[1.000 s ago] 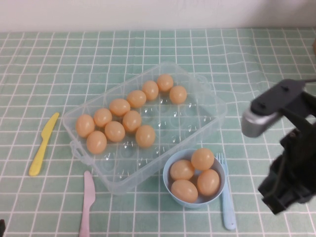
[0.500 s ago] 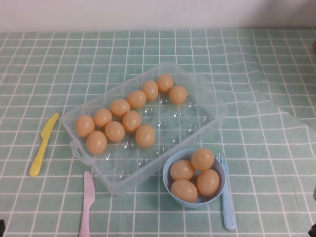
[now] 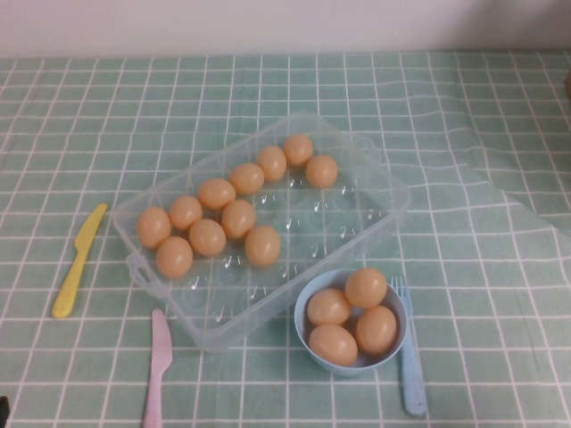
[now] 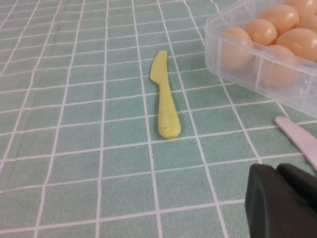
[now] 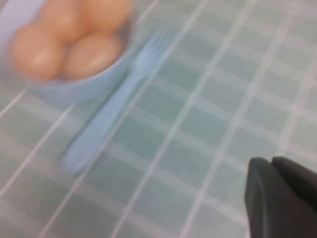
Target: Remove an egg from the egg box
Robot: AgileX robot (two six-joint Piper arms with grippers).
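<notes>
Inside egg box [image 3: 375, 223] nearest egg [image 3: 262, 245]: light, smooth, prob fragile, grip sides gently; left gripper [image 4: 282, 201] parked, right gripper [image 5: 280, 196] moving, jaws closed

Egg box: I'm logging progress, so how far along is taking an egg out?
Done: four eggs sit in the blue bowl. In hand: nothing visible; the left gripper is near the yellow knife, the right gripper near the blue fork, both off the egg box. Left: eleven eggs boxed.
</notes>
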